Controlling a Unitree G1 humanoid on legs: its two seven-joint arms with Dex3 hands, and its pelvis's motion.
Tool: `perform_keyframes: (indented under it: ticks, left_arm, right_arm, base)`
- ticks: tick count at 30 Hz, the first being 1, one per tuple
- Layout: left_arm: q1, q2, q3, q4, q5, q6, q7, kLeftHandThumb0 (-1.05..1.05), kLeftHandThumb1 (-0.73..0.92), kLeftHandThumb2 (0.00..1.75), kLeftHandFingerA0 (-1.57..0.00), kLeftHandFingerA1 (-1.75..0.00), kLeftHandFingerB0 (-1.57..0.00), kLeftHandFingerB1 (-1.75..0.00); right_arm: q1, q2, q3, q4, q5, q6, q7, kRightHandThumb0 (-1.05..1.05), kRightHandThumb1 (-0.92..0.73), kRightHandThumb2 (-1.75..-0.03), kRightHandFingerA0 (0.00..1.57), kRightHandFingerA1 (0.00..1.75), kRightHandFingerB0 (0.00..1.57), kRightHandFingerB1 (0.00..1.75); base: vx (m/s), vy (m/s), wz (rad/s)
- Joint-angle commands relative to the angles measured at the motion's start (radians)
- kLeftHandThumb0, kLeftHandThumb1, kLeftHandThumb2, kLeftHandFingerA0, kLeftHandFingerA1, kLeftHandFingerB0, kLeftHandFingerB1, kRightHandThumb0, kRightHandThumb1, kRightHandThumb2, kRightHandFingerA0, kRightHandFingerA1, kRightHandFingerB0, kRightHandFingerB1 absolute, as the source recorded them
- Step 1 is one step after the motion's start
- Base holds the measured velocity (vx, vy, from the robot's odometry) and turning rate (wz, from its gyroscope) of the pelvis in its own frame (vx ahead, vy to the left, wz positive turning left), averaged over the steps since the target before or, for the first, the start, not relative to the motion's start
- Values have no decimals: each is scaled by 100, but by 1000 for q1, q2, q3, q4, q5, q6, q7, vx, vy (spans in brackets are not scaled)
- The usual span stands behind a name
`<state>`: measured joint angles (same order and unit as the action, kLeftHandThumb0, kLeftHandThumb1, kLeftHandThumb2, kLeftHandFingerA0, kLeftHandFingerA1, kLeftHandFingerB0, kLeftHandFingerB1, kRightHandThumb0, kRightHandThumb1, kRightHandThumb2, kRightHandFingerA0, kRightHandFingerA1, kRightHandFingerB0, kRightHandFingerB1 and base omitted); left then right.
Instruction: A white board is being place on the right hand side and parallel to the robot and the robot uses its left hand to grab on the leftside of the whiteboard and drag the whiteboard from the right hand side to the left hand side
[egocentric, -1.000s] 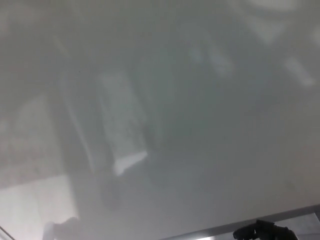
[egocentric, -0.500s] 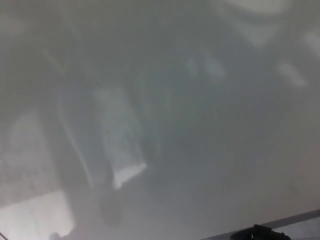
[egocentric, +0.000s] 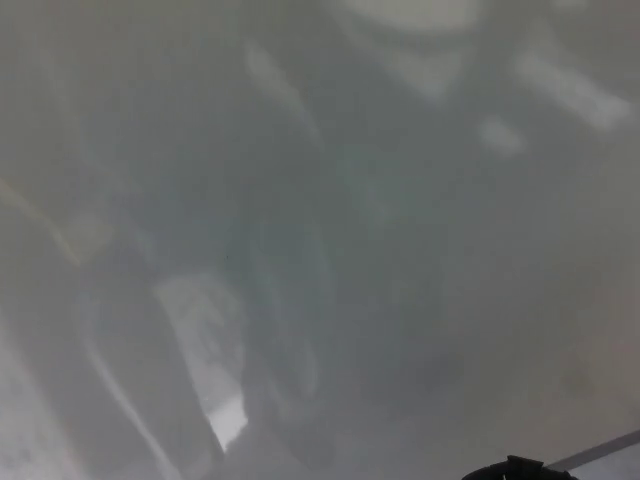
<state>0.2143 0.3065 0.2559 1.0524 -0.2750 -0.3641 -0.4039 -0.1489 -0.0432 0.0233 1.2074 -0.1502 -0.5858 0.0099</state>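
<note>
One whiteboard (egocentric: 320, 200) fills nearly my whole view, its glossy face blurred with reflections. One black hand (egocentric: 518, 469) peeks in at the bottom edge; I cannot tell its fingers' state.

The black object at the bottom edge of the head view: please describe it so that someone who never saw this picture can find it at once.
Almost the whole picture is the glossy whiteboard, full of blurred grey reflections. Follow its lower metal edge down toward the bottom right corner. There, cut off by the frame, sits a small black lumpy shape, the only truly dark, sharp-edged thing in view; what it is cannot be told.
</note>
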Motion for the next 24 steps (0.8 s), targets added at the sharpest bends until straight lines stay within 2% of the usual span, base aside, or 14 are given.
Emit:
perform_keyframes:
  ticks: [1, 2, 3, 4, 5, 6, 7, 9, 10, 11, 13, 14, 17, 24]
  left_arm:
    - [-2, -10, -95, 52, 155, -70, 126, -70, 59, 87, -10, -40, -18, -41]
    - [-3, -6, -101, 57, 154, -72, 134, -71, 60, 87, -9, -40, -14, -39]
    - [-1, -1, -112, 58, 164, -83, 151, -69, 73, 62, -21, -29, -20, -27]
    - [6, 3, -123, 55, 173, -107, 161, -76, 58, 95, 0, -26, -13, -29]
    - [9, 4, -121, 56, 165, -119, 147, -76, 58, 95, 0, -26, -13, -29]
    - [2, 2, -115, 53, 148, -118, 139, -85, 60, 92, -11, -25, -10, -20]
    - [2, 1, -112, 53, 141, -119, 135, -75, 55, 94, -3, -38, -2, -22]
    - [0, -6, -95, 55, 116, -110, 113, -76, 55, 93, -2, -39, 0, -19]
    - [-3, -1, -100, 59, 128, -119, 124, -85, 59, 93, -8, -30, -7, -12]
    - [-2, 2, -106, 58, 141, -121, 136, -86, 60, 95, -8, -32, -7, -13]
    - [-3, 7, -107, 62, 147, -125, 132, -90, 64, 96, -10, -19, -9, -9]
    - [-2, 8, -106, 62, 147, -123, 131, -86, 62, 95, -8, -24, -7, -12]
    - [-4, 6, -93, 67, 133, -120, 111, -89, 63, 94, -9, -17, -9, -9]
    - [-5, 13, -93, 63, 143, -113, 110, -91, 64, 96, -10, -20, -9, -10]
  right_arm:
    - [14, -10, -1, 4, -1, -8, -12, -38, -62, -78, 106, 91, 79, 79]
    - [12, -10, 2, 5, -3, -7, -13, -38, -63, -78, 106, 91, 78, 78]
    - [11, -10, 3, 5, -4, -6, -13, -39, -63, -78, 105, 91, 78, 78]
    - [11, -9, 1, 3, -1, -1, -12, -37, -63, -77, 106, 90, 78, 78]
    - [12, -8, 0, 0, 1, 4, -11, -37, -63, -77, 106, 90, 78, 78]
    - [5, -7, -1, -1, 2, 4, -11, -38, -62, -78, 104, 89, 79, 78]
    - [4, -7, -2, 0, 3, 3, -11, -38, -62, -78, 106, 89, 80, 79]
    - [3, -7, -4, 4, 6, 1, -8, -39, -61, -78, 107, 89, 81, 79]
    - [0, -5, -5, 4, 7, 3, -5, -39, -62, -78, 107, 89, 80, 79]
    - [-1, -6, -3, 3, 5, 5, -6, -39, -62, -77, 107, 89, 80, 79]
    - [-1, -4, -2, 1, 4, 8, -7, -39, -63, -77, 107, 89, 79, 78]
    - [-1, -4, -2, 0, 5, 10, -6, -37, -64, -76, 106, 90, 78, 78]
    - [-2, -4, 0, 1, 2, 10, -9, -40, -63, -76, 105, 90, 78, 79]
    - [-6, -4, 3, 3, -1, 14, -9, -42, -63, -75, 107, 89, 79, 77]
  base:
    - [0, 0, 0]
    - [0, 0, 0]
    - [0, 0, 0]
    - [0, 0, 0]
    - [0, 0, 0]
    - [0, 0, 0]
    - [0, 0, 0]
    - [0, 0, 0]
    - [0, 0, 0]
    - [0, 0, 0]
    - [0, 0, 0]
    - [0, 0, 0]
    - [0, 0, 0]
    - [0, 0, 0]
